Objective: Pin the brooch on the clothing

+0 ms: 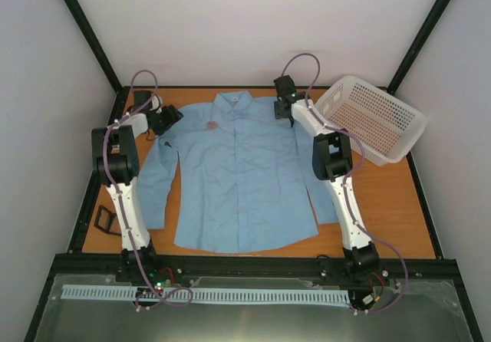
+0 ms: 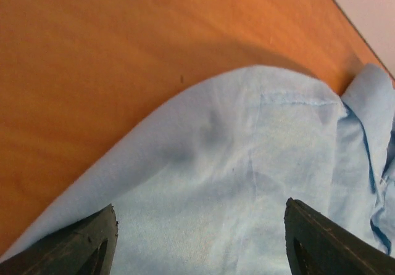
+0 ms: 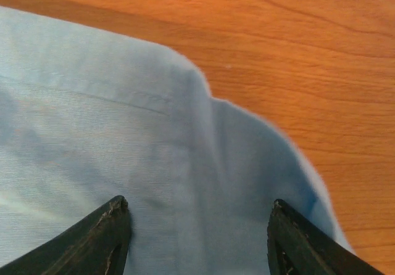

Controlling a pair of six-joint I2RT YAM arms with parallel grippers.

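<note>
The left pincer [image 1: 169,117] is spread wide and holds nothing. In its wrist view the two dark, wedge-shaped fingers [image 2: 80,250] sit at the bottom corners, with pale blue cloth between them. It is over the shoulder of the shirt [image 1: 242,177], at about 10 o'clock from the shirt's middle. Whether the tips press the fabric cannot be told.

The right pincer [image 1: 288,115] is likewise open wide and empty. Its black fingers [image 3: 99,241] straddle the curved edge of the opposite shoulder, at about 1 o'clock from the shirt's middle.

The shirt lies flat and face up on the table [image 1: 383,196]. Its long axis runs from 12 to 6 o'clock, with the collar at 12 and the hem at 6. The sleeves run down either side towards 7 and 5 o'clock. The cloth is a thin, finely woven light blue with stitched seams and soft creases at the shoulders.

The brooch [image 1: 212,125] is a small round brownish disc. It lies on the chest of the shirt at about 11 o'clock from its middle, just below the collar and between the two pincers, nearer the left one. Neither pincer touches it.

The table is smooth orange-brown wood with visible grain. A white perforated plastic basket [image 1: 376,116] sits tilted at its 2 o'clock corner. A small black square tray [image 1: 106,219] lies at its 8 o'clock edge.
</note>
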